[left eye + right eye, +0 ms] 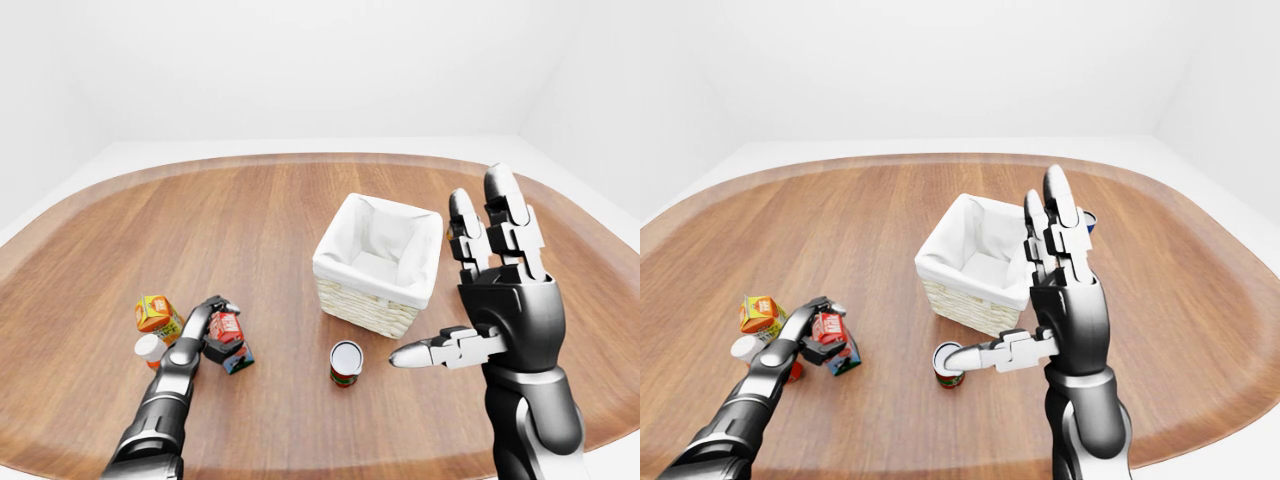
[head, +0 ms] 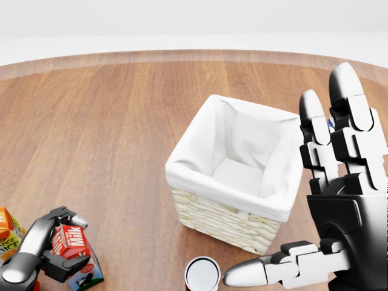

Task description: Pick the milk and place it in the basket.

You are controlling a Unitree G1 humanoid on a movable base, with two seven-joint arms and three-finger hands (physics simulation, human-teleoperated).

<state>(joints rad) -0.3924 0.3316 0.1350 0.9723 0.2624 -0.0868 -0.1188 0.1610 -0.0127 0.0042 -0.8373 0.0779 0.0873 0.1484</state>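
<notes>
The milk carton (image 2: 73, 241), red with white "Milk" lettering and a dark blue-green lower part, stands tilted on the wooden table at the head view's bottom left. My left hand (image 2: 66, 247) is shut on it, fingers (image 2: 71, 219) curled over its top and thumb under its side. The wicker basket (image 2: 225, 195) with a white cloth liner sits in the middle, with nothing inside. My right hand (image 1: 462, 285) is raised just right of the basket, open, fingers upright and thumb pointing left, holding nothing.
A red can (image 1: 346, 362) with a white top stands below the basket, near my right thumb. An orange juice carton (image 1: 158, 313) and a white-capped item (image 1: 150, 348) lie left of the milk. A small blue object (image 1: 1090, 220) peeks out behind my right hand.
</notes>
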